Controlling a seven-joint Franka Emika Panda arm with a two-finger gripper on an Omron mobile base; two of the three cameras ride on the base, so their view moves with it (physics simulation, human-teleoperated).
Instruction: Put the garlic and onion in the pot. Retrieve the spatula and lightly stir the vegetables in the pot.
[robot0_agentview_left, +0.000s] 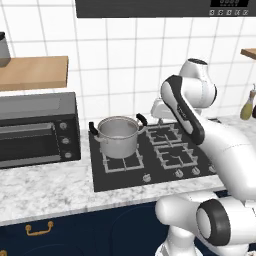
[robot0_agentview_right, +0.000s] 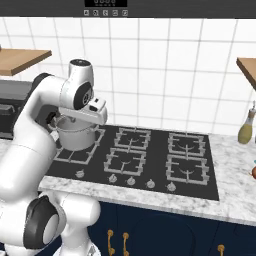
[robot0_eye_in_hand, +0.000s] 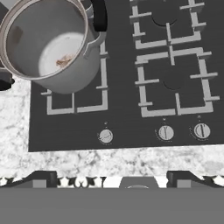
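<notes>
Hob (robot0_agentview_left: 170, 150) | pot (robot0_agentview_left: 118, 136) upright, mouth up, front-left burner | gripper (robot0_eye_in_hand: 109, 178) spread wide, empty

Home kitchen, rendered. Black gas hob (robot0_agentview_right: 150, 155) with grey pan grates and a row of knobs, set into a speckled marble-look counter (robot0_agentview_left: 45, 187). Steel pot (robot0_agentview_left: 118, 136) on one burner. White square wall tiles (robot0_agentview_right: 165, 75) behind. Dark toaster oven (robot0_agentview_left: 37, 130) on the counter left of the hob. Wooden shelf (robot0_agentview_left: 32, 72) above it. Navy cabinet fronts with brass handles (robot0_agentview_left: 39, 229) below. Bottle (robot0_agentview_right: 246, 129) at the counter's far right.
</notes>
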